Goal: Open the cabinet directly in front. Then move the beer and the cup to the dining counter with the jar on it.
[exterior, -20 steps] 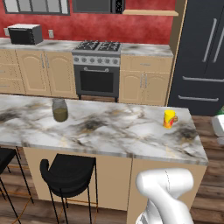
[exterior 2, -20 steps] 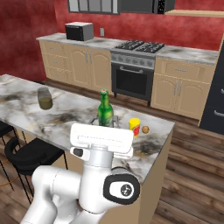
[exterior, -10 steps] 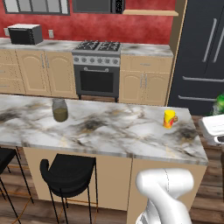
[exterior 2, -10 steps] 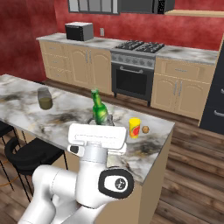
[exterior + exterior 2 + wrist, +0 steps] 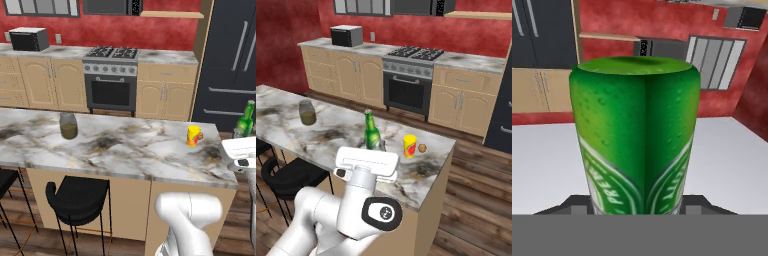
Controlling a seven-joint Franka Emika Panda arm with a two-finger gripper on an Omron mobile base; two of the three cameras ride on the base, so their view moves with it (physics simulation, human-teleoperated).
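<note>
My gripper (image 5: 374,149) is shut on the beer (image 5: 372,131), a slim green bottle held upright at the right end of the dining counter (image 5: 331,135). In the hand view the beer (image 5: 636,135) stands large between my two dark fingertips (image 5: 576,202). From the left base view the beer (image 5: 245,119) rises above my white hand just past the counter's end. The yellow cup (image 5: 410,145) stands on the marble top to the right of the bottle, also seen as the cup (image 5: 193,135). The glass jar (image 5: 68,125) stands further left on the dining counter (image 5: 125,150). The wall cabinet is in view at the top left of the left base view.
A small brown thing (image 5: 422,147) lies beside the cup. Black stools (image 5: 77,197) stand along the island's near side. Behind it run the stove (image 5: 111,77), tan drawer cabinets (image 5: 162,92), a microwave (image 5: 30,38) and a dark fridge (image 5: 232,65).
The arm has carried the beer in from the right toward the island's end near the cup, and the bottle has gone slightly lower. Base, cup and jar are still.
</note>
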